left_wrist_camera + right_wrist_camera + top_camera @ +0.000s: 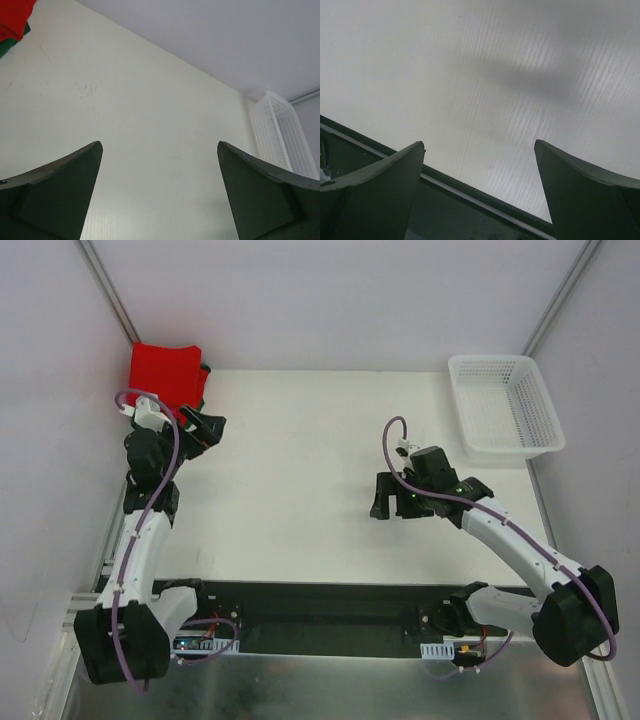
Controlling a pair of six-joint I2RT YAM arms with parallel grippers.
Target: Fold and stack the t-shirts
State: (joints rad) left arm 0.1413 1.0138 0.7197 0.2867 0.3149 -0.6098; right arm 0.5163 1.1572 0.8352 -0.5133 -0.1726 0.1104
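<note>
A folded bright red t-shirt (pixel 163 372) lies on top of a pile at the table's far left corner, with a dark green edge (pixel 206 370) peeking out on its right side. In the left wrist view the red cloth (pixel 12 17) and a strip of green cloth (pixel 9 46) show at the top left corner. My left gripper (pixel 205 428) (pixel 159 145) hangs just in front of the pile, open and holding nothing. My right gripper (pixel 392 502) (pixel 480 144) is open and empty over the bare table, right of centre and close to the near edge.
A white lattice basket (pixel 505 405) (pixel 280 135) stands empty at the far right corner. The white table top (pixel 300 450) lies between the arms. The dark front rail (pixel 470 200) of the table runs along the near edge. Grey walls close in on the left, far and right sides.
</note>
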